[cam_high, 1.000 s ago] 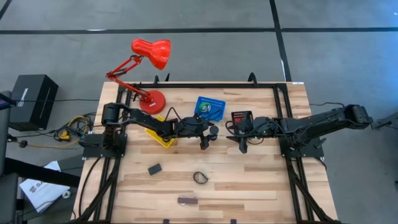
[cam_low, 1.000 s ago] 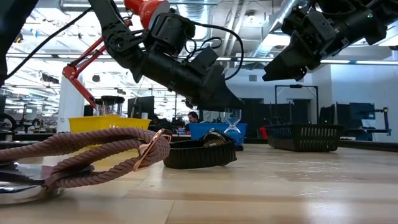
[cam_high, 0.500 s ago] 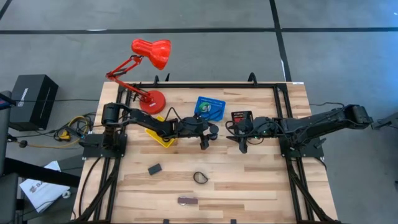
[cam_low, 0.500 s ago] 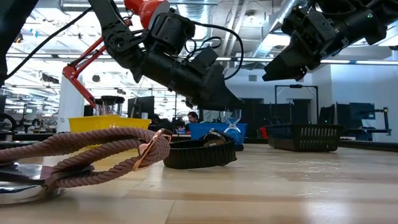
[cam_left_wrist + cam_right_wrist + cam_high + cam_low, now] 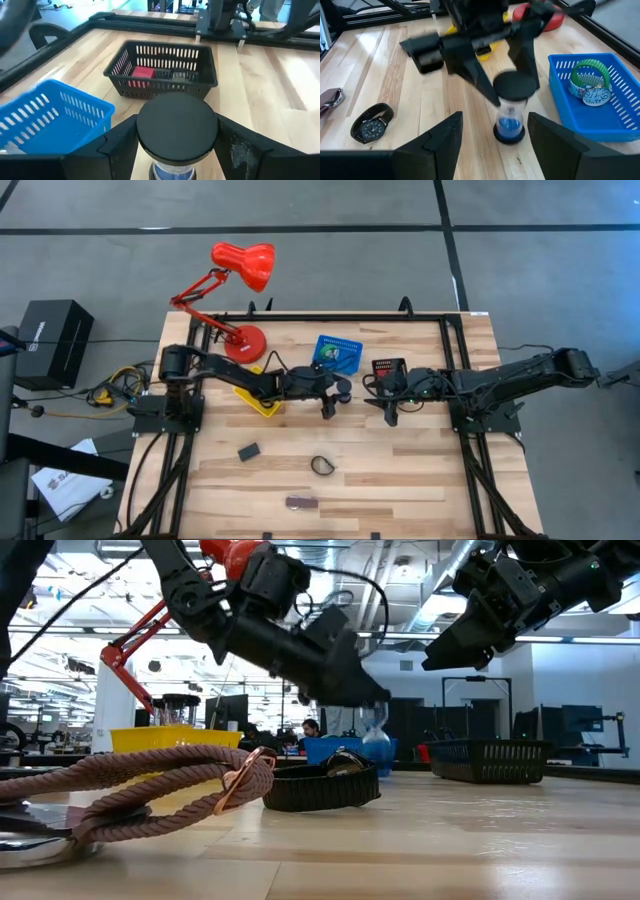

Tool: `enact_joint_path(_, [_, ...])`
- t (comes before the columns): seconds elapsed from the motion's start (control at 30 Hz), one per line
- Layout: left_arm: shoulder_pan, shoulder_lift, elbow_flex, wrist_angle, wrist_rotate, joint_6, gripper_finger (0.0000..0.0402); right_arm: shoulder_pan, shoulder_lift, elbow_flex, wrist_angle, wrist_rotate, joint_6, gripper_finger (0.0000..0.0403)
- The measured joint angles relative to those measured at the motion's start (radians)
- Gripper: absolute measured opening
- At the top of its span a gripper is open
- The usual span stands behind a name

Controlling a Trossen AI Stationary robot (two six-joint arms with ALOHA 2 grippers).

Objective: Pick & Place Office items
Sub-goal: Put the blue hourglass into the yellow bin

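My left gripper (image 5: 328, 406) stands mid-table, shut on a small hourglass (image 5: 510, 114) that has black end caps and blue sand. My right gripper (image 5: 390, 412) hangs open a little to its right and touches nothing; in its wrist view the fingers (image 5: 427, 145) frame the hourglass from a distance. On the near half of the table lie a black block (image 5: 249, 451), a black watch loop (image 5: 322, 465) and a brownish braided bar (image 5: 300, 502). The blue basket (image 5: 338, 352) holds a green band (image 5: 589, 76). The black basket (image 5: 160, 72) holds a red block (image 5: 142, 72). My left gripper pinches the hourglass by its round black top cap (image 5: 177, 127), one finger (image 5: 120, 145) on each side. The fingers slant down at it from the table's left. The hourglass stands roughly upright below them. Whether its lower cap (image 5: 509, 134) rests on the wood cannot be told.
The yellow basket (image 5: 260, 395) sits under the left arm, with the red desk lamp (image 5: 240, 275) at the far left corner. Black frame rails run along the table's sides. Bare wood lies between the two grippers and along the near right part.
In the low view my left gripper has shifted slightly up with the hourglass, which now shows blurred. My right gripper has kept still.
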Motion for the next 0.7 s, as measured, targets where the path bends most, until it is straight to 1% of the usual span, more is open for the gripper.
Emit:
enact_joint_path(0.13, [0.0,-0.061,-0.007,-0.017,0.0,0.0,0.0222,0.0,0.0,0.0,-0.004,0.0,0.0,0.0214])
enact_joint_path(0.27, [0.0,-0.147,-0.017,-0.119,0.0,0.0,0.0217,0.0,0.0,0.0,-0.005,0.0,0.002,0.0214])
enact_joint_path(0.43, [-0.001,-0.259,-0.05,-0.201,-0.001,0.001,0.0225,0.0,0.0,0.0,-0.005,0.0,0.002,0.0214])
enact_joint_path(0.6, [-0.001,-0.391,-0.135,-0.211,-0.015,0.0,0.0218,0.0,0.0,0.0,-0.003,0.0,0.002,0.0214])
enact_joint_path(0.7, [-0.001,-0.47,-0.191,-0.21,-0.041,-0.001,0.0215,0.0,0.0,0.0,-0.004,0.0,0.002,0.0214])
